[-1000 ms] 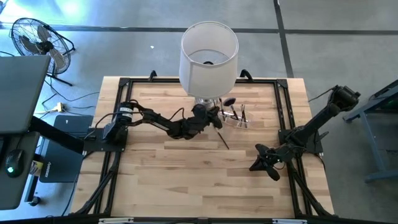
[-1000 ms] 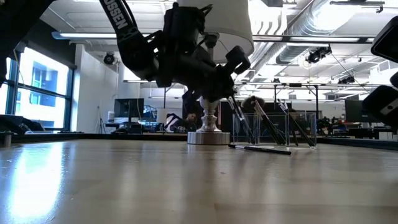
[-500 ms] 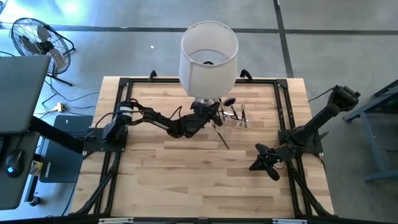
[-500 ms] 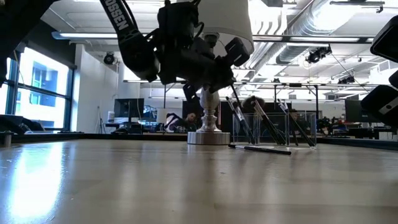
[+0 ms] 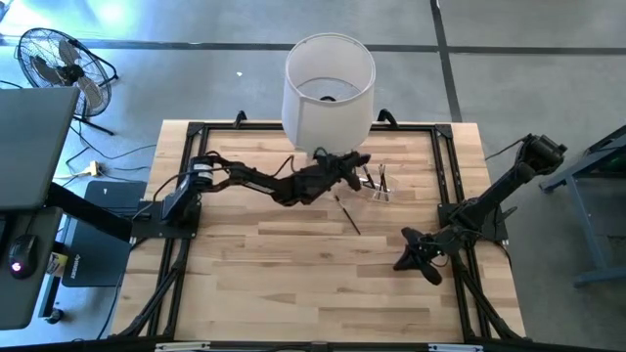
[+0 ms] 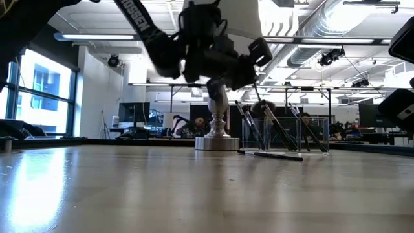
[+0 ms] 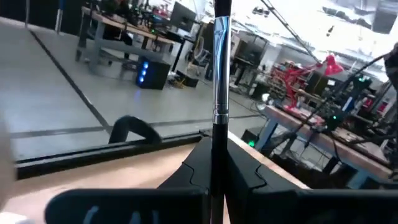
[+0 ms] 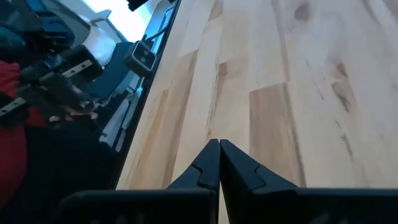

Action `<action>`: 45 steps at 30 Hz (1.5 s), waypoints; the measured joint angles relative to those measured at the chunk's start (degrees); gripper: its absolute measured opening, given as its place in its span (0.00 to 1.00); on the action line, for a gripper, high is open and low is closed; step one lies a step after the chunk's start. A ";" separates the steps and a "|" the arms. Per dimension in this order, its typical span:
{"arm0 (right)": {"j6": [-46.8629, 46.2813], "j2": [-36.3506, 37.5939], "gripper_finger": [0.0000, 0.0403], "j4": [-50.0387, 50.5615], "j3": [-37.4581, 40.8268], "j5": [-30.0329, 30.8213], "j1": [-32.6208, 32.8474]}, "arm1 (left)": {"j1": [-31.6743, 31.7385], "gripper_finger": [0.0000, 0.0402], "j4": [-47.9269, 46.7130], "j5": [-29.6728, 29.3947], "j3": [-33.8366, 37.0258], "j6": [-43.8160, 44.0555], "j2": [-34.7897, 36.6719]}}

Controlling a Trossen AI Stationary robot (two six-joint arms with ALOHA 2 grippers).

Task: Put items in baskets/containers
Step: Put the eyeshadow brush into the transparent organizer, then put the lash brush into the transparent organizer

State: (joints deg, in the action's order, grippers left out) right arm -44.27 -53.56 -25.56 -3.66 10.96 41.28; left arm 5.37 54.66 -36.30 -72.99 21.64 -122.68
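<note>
My left gripper (image 5: pixel 350 167) hangs level above the table beside the lamp, shut on a thin makeup brush (image 7: pixel 220 74) with a dark handle and a silver ferrule. Just to its right stands the clear plastic holder (image 5: pixel 378 185), with several brushes leaning in it (image 6: pixel 284 133). A fluffy black head (image 5: pixel 362 158) shows at its far side. One more thin brush (image 5: pixel 349 215) lies flat on the wood in front of the holder. My right gripper (image 5: pixel 399 262) is shut with nothing in it, low over the table near the right edge. My left gripper pinches the brush's dark handle (image 7: pixel 217 134) between its two fingers. The brush runs in the gap between them, and its ferrule end sticks out past the fingertips. The brush is lifted clear of the table.
A tall lamp with a white shade (image 5: pixel 329 93) and a silver base (image 6: pixel 213 139) stands at the far middle, close behind my left arm. A black frame rail (image 5: pixel 445 166) borders the table. Bare wood (image 5: pixel 293 284) fills the near half.
My left gripper has risen and gone toward the far right, from beside the lamp base toward the holder, carrying the brush and rolling somewhat about its own axis. It has stayed shut. The brush on the table and those in the holder have kept still.
</note>
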 joint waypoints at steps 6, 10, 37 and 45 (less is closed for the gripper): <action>0.86 0.00 0.00 -0.58 -0.01 -1.53 0.02 | -0.17 0.03 -5.39 1.20 -3.79 0.76 -2.95; 1.27 0.00 0.00 -1.18 -0.02 -2.44 0.02 | -0.13 0.03 -7.38 0.09 -3.96 0.89 -3.73; 1.28 0.00 0.00 -1.28 -0.01 0.17 0.00 | -1.73 0.22 -5.11 -1.57 -4.25 -5.29 -3.26; 1.27 0.00 0.00 -1.29 -0.01 0.27 0.00 | -6.35 0.22 -4.61 -1.76 -5.98 -10.79 -3.09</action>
State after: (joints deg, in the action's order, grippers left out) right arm -43.00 -53.56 -26.85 -3.67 11.22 41.28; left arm -0.98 50.05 -38.06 -78.96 10.84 -125.78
